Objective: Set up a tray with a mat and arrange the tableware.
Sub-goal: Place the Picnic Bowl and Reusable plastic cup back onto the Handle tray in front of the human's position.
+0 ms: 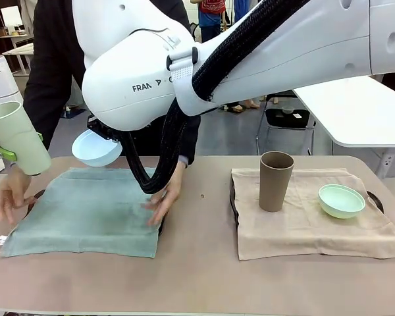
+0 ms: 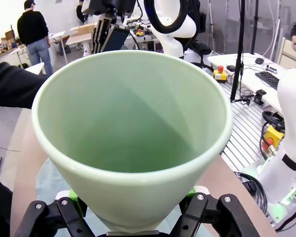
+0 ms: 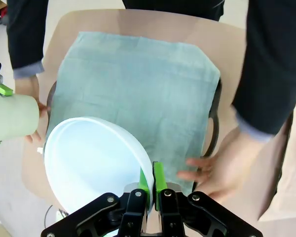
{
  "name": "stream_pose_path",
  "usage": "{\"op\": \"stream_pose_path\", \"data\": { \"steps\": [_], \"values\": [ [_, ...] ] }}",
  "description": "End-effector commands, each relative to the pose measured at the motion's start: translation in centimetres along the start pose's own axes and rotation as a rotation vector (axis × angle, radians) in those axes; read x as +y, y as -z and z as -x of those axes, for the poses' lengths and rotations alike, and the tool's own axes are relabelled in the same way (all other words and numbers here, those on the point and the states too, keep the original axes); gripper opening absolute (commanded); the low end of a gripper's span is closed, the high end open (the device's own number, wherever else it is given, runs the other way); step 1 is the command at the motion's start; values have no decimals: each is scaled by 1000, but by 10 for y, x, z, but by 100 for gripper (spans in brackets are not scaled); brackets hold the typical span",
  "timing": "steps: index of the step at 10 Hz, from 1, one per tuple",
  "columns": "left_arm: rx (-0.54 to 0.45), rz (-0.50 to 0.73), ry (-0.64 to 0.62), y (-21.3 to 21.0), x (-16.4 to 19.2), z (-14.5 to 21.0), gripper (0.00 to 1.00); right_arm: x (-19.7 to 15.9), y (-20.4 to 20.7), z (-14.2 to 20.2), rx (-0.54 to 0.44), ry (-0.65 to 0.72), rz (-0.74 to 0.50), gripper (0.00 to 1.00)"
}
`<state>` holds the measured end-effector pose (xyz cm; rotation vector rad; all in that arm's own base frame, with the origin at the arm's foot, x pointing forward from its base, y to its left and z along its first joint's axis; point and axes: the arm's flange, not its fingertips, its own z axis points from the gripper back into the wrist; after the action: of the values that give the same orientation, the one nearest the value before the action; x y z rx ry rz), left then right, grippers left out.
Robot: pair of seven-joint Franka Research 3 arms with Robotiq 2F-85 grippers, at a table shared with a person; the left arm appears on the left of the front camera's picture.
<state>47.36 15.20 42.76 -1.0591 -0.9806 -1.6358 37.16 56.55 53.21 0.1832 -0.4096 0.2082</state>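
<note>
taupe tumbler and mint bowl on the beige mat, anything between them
Nothing. In the front view, only bare beige mat lies between the taupe tumbler and the mint bowl; they stand apart, not touching.

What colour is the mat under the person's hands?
Teal green mat, clearest in the right wrist view.

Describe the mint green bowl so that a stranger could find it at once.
Look at the beige mat on the right side of the table. The mint green bowl rests on it, right of the upright taupe tumbler. It is low, round and open-topped.
</note>
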Motion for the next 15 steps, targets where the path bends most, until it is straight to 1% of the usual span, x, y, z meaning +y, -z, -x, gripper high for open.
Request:
{"op": "stream_pose_path", "data": {
  "steps": [1,15],
  "values": [
    [1,0,10,-1,0,-5,0,1,1,0,-9,-10,8,2],
    [1,0,10,-1,0,-5,0,1,1,0,-9,-10,8,2]
  ]
}}
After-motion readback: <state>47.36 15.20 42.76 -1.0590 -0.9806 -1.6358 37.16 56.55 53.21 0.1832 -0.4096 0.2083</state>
